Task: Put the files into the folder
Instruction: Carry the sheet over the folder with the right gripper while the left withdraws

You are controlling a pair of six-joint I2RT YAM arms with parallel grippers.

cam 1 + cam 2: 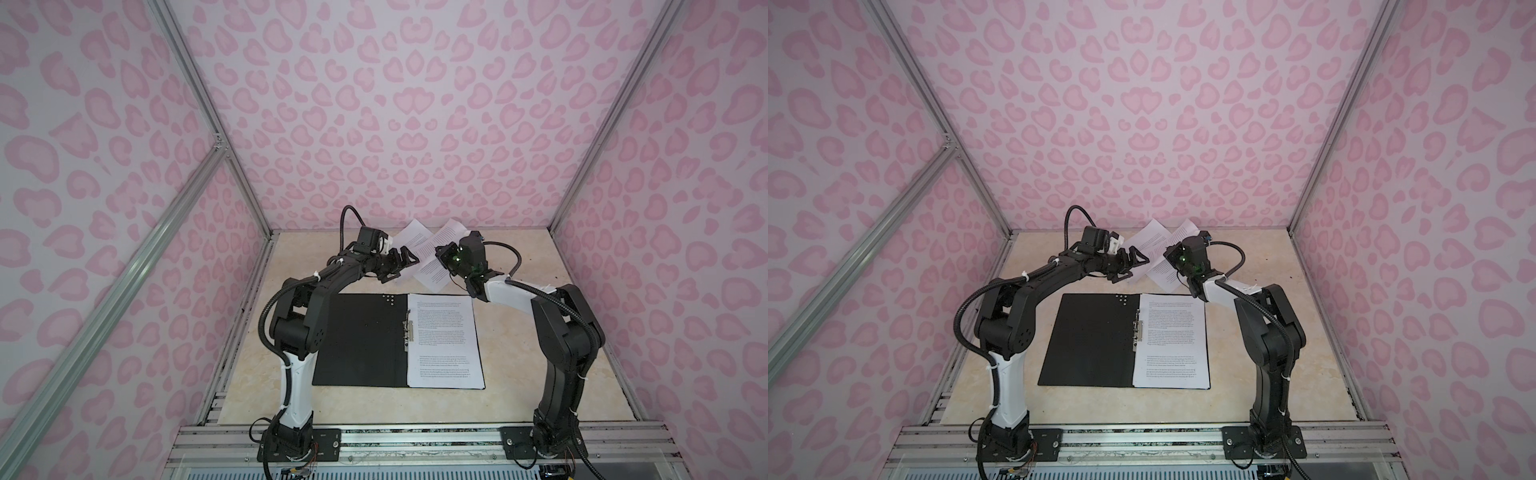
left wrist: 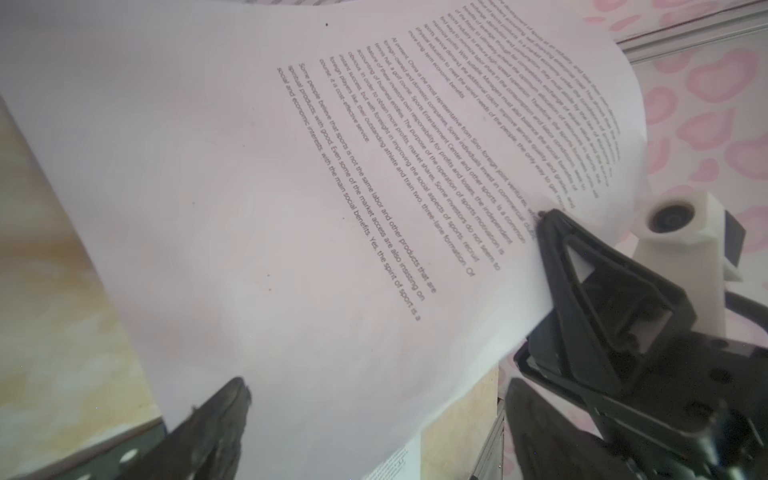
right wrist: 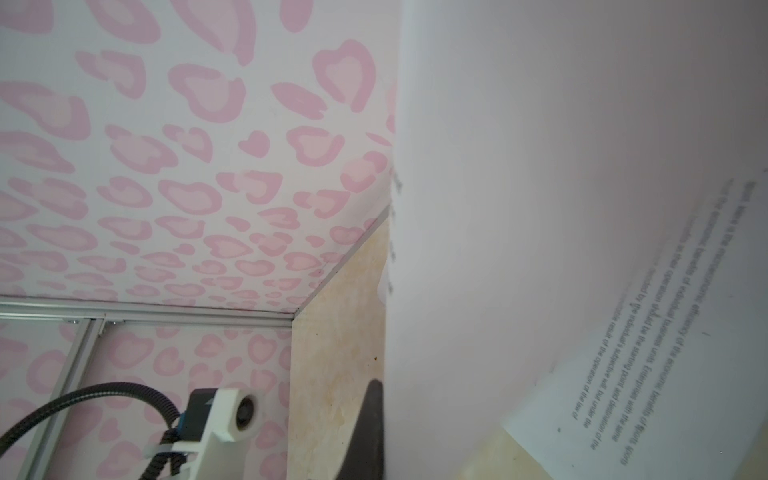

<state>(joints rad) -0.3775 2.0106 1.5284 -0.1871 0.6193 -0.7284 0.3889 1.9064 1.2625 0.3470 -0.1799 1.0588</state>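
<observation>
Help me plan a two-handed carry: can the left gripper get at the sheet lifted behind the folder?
Probably yes: the left gripper is open right at the lifted sheet, one fingertip seemingly touching it, with nothing between them.

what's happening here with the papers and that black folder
The robot is filing papers. The folder lies open on the table with one sheet on its right half. At the back, the right gripper is shut on a loose sheet, holding it raised with a second loose sheet partly beneath, while the left gripper is open, its fingers either side of the raised one.
</observation>
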